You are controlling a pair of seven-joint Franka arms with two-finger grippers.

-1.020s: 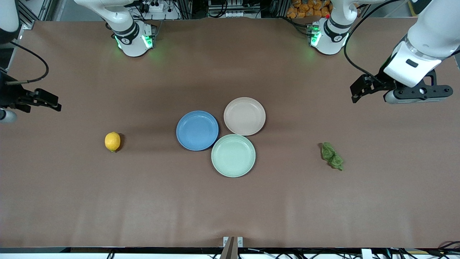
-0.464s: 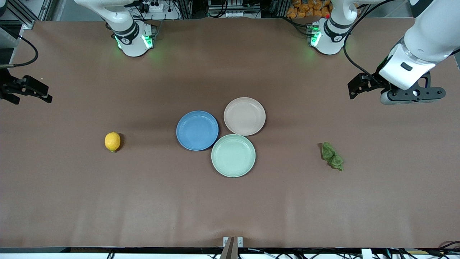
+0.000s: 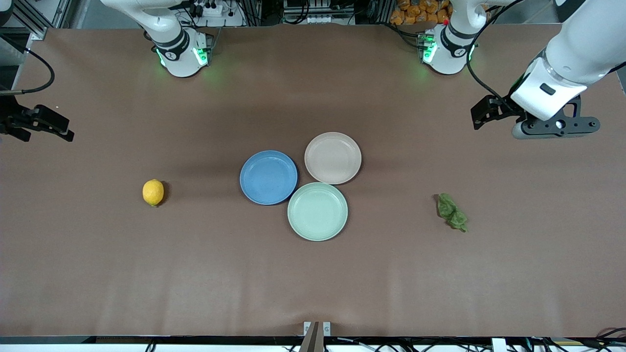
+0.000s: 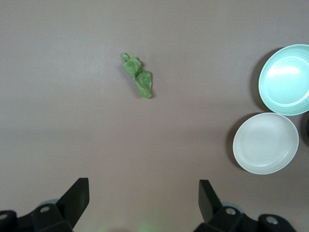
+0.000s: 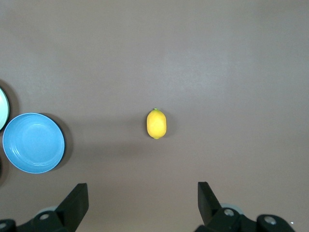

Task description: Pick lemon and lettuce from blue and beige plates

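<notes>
Cut off: I am seeing the right gripper (image 3: 36, 124) only partly at the table's edge, at the right arm's end.
Left gripper (image 3: 508, 120): hanging over bare table, fingers (image 4: 77, 195) spread wide, gripping nothing.
Right gripper fingers (image 5: 77, 198): also wide apart, carrying nothing.
Lemon (image 3: 153, 192): one, lying on the table (image 3: 313, 274) toward the right arm's end, well apart from the blue plate (image 3: 268, 177).
Lettuce (image 3: 452, 212): one, lying toward the left arm's end, well apart from the beige plate (image 3: 333, 158).
Plates: I am counting three, clustered mid-table, with the green plate (image 3: 317, 211) nearest the front camera.

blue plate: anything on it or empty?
Empty. The blue plate shows a bare inside in the front and right wrist views; the lemon lies on the table toward the right arm's end.
</notes>
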